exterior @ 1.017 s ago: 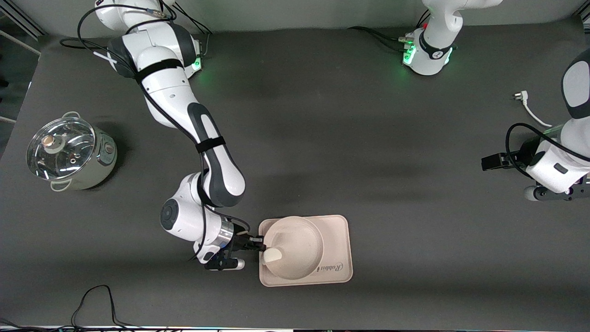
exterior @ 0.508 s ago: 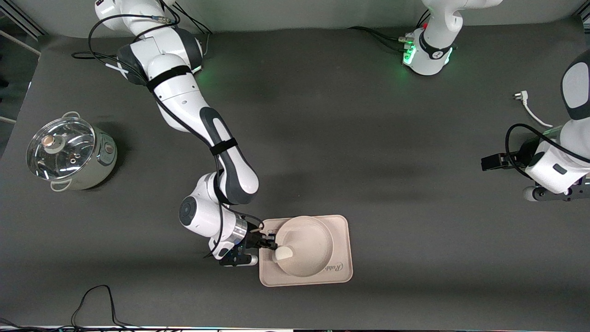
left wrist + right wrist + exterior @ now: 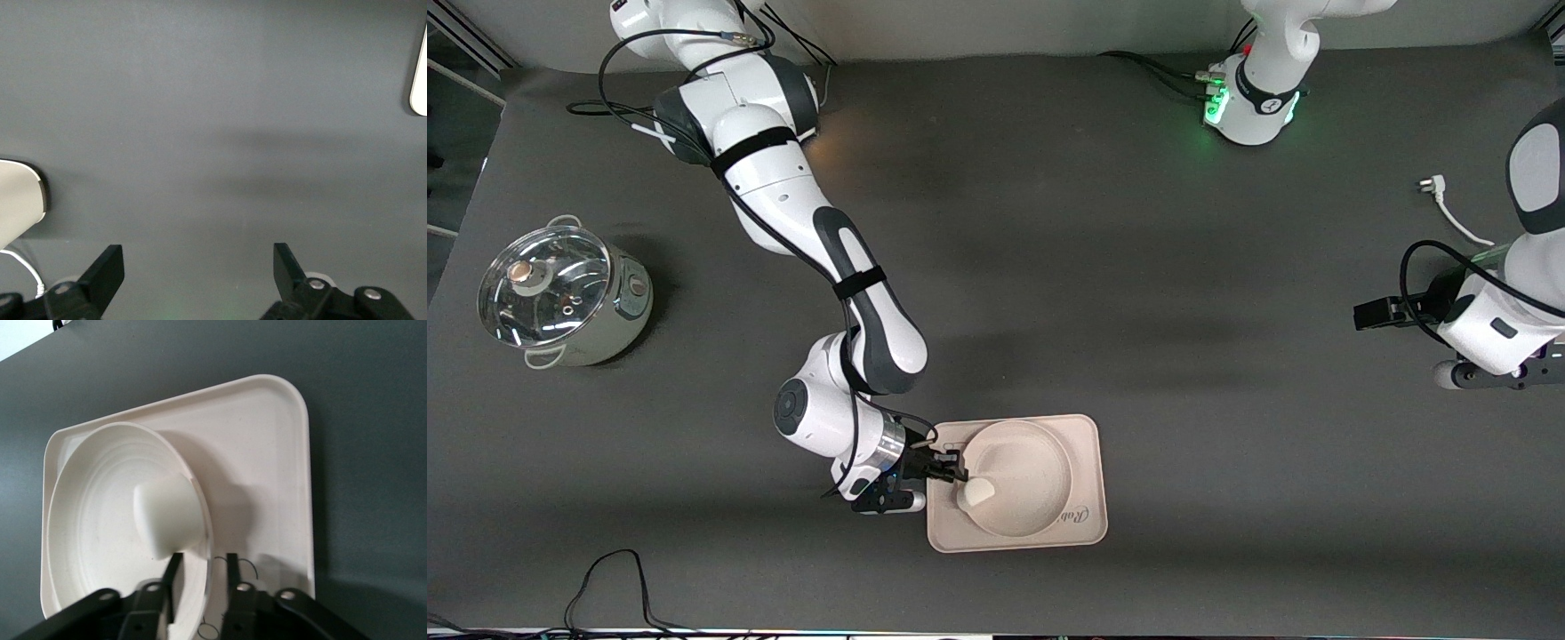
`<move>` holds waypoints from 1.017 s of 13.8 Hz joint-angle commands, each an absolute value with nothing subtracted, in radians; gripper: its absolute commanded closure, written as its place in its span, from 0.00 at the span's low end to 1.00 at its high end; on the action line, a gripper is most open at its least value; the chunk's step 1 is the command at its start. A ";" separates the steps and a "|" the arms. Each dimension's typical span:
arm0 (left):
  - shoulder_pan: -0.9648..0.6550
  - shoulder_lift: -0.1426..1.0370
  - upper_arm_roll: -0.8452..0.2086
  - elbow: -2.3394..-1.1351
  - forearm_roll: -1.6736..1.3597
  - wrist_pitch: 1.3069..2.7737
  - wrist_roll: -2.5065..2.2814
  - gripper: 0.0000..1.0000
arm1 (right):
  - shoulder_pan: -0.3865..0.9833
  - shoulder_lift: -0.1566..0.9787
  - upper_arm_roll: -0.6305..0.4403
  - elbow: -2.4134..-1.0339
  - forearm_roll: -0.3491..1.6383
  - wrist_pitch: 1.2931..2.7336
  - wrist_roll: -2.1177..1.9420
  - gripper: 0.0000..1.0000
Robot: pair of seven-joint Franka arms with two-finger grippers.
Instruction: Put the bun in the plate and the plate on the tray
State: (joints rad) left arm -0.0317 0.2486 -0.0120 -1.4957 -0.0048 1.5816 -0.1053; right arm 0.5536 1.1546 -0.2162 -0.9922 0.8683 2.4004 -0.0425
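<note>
Standing toward the right arm's end of the table [image 3: 1138, 311] is a cream-coloured pot [image 3: 565, 298] with a glass lid [image 3: 543, 284], well apart from the work area. A white plug and cord [image 3: 1440, 200] lies near the left arm's end, and a black cable [image 3: 605, 578] loops along the table edge nearest the front camera. Nothing but the right arm stands between these items and the tray.

The tray [image 3: 1089, 471] lies on the table near the front camera's edge. The plate [image 3: 1032, 471] rests on it, near its middle. The plate covers part of the tray's script print, so only the first letters can be read. The bun [image 3: 978, 491] lies inside the plate, against the rim at the side where the right gripper works. In the right wrist view the bun [image 3: 167, 517] hides part of the plate's [image 3: 93, 527] inner rings, and the tray [image 3: 267, 453] extends past the plate on the table.

The right gripper [image 3: 951, 469] is at the plate's rim, its fingers [image 3: 172, 577] parted narrowly and standing one on each side of the rim. The pads do not press the rim.

The left gripper [image 3: 197, 267] waits over bare table at the left arm's end, fingers spread wide and holding nothing. Its body is partly cut off at the front view's edge.
</note>
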 commanded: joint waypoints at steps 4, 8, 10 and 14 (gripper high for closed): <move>-0.077 0.265 -0.011 -1.491 0.009 1.589 -0.094 0.00 | 0.537 1.085 -0.219 -0.976 0.836 2.361 -0.012 0.00; -0.101 0.301 -0.018 -1.488 0.009 1.629 -0.092 0.00 | 0.519 1.022 -0.288 -0.977 0.783 2.217 -0.015 0.00; -0.100 0.305 -0.018 -1.488 0.009 1.635 -0.092 0.00 | 0.494 0.933 -0.328 -1.027 0.732 2.099 -0.035 0.00; -0.100 0.304 -0.017 -1.493 0.034 1.660 -0.106 0.00 | 0.474 0.721 -0.394 -1.210 0.718 1.984 -0.146 0.00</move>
State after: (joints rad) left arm -0.0938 0.3094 -0.0217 -1.4954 0.0079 1.6535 -0.1050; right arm 0.4608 0.8622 -0.3717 -1.0546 0.7483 2.0300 -0.0978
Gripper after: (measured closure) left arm 0.000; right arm 0.000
